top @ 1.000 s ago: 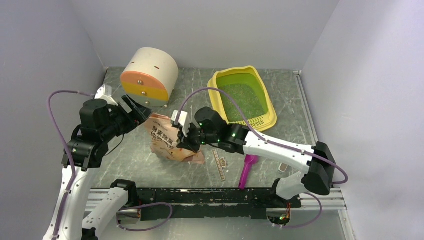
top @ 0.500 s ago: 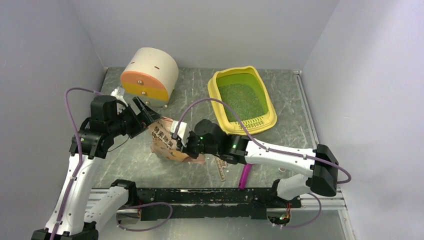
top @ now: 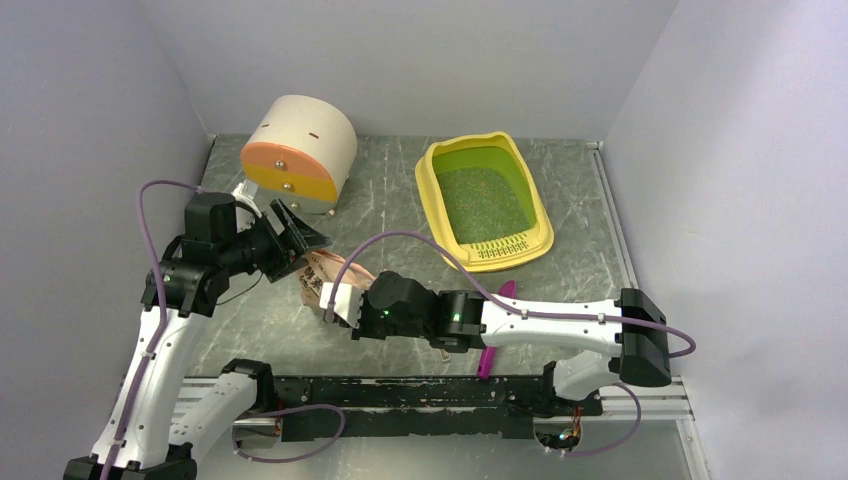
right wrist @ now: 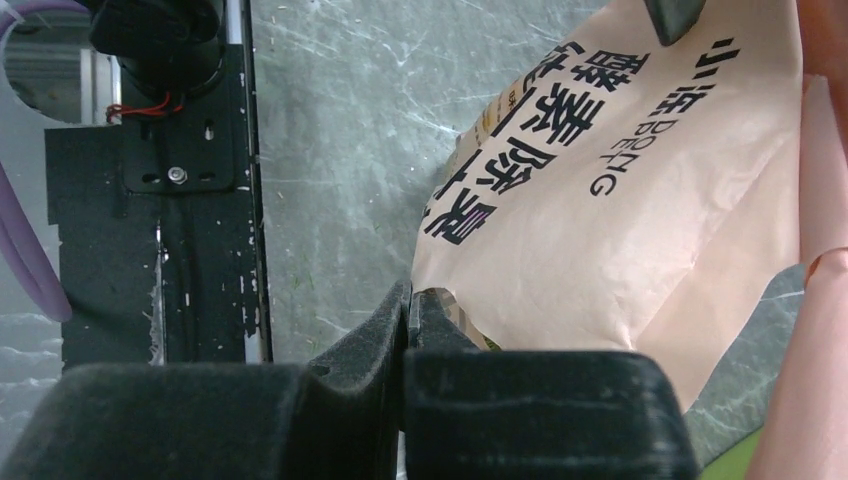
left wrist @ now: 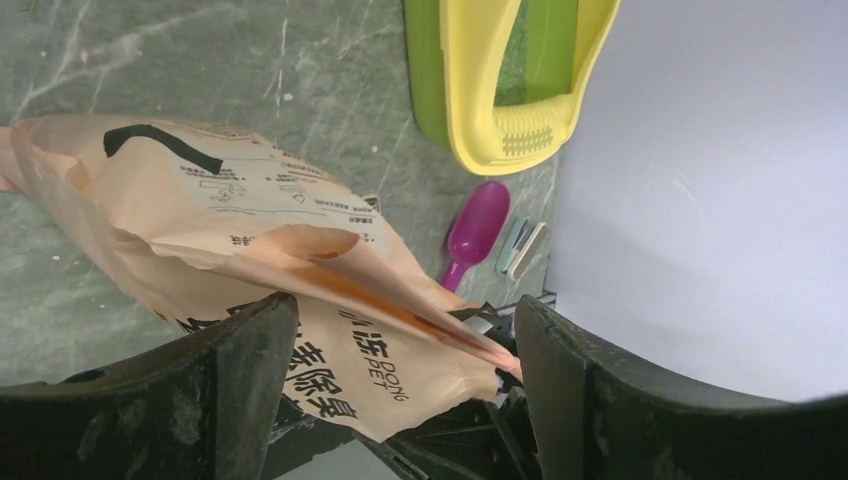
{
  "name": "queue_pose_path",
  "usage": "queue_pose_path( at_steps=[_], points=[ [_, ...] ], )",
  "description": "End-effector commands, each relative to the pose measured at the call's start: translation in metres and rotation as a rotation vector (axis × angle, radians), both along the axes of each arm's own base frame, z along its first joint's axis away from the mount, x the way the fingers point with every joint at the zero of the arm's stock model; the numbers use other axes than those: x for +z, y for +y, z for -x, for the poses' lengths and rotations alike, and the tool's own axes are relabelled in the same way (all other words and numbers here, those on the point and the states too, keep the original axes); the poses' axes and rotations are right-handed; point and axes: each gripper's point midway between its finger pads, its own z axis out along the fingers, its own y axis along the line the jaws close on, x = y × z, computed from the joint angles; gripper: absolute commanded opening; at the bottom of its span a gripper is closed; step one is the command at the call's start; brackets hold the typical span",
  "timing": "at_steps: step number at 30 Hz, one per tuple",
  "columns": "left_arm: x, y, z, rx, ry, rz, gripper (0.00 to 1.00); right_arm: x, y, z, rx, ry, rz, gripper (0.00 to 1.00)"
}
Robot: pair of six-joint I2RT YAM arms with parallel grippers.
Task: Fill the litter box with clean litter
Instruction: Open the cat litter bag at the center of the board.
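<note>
The yellow plastic litter box (top: 500, 256) sits at two o'clock on the grey marbled table (top: 390, 200), with pale greenish clean litter (top: 485, 203) across its lime pan. At nine o'clock, the left gripper (left wrist: 405, 335) holds its jaws spread wide around the crumpled pink paper bag (left wrist: 250, 230). The right gripper (right wrist: 407, 310) has its jaws pressed together at the bag's lower edge.

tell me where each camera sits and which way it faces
Top external: above and behind the arms, looking down on the table; both arms, left tool, right tool, bag and litter box show.
Left wrist: on the left arm, looking between its open fingers at the bag, litter box and scoop beyond.
Right wrist: on the right arm, looking along shut fingers pinching the bag's edge.
Shared: all three see the bag.
</note>
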Motion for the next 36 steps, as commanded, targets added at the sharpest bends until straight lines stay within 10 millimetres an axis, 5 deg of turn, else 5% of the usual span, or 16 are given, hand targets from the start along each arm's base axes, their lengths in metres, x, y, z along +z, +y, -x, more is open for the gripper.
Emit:
queue_pose_path(
  at_steps=[1,8,17,24,27,29,36],
  points=[
    [-0.017,-0.001,0.015,-0.077,0.036,-0.043,0.8,0.017,0.007,0.001,-0.015,-0.079,-0.019,0.0],
    [-0.044,0.005,0.026,-0.159,0.101,-0.148,0.63,0.019,0.005,0.005,-0.032,-0.118,-0.017,0.0],
    [-0.028,0.003,0.02,-0.163,0.025,-0.141,0.06,0.03,-0.003,0.004,-0.093,-0.086,-0.095,0.0],
    [-0.004,-0.005,0.015,-0.146,-0.088,-0.055,0.05,0.032,-0.009,0.01,-0.139,0.036,-0.153,0.01],
    [0.004,-0.004,0.015,-0.128,-0.128,-0.045,0.05,0.047,-0.014,0.0,-0.239,0.082,-0.195,0.1],
    [0.008,-0.003,0.015,-0.12,-0.149,-0.044,0.05,0.061,-0.02,-0.006,-0.273,0.115,-0.242,0.25],
    [0.018,-0.006,0.019,-0.112,-0.191,-0.004,0.05,0.111,-0.074,-0.048,-0.49,0.243,-0.414,0.51]
  ],
)
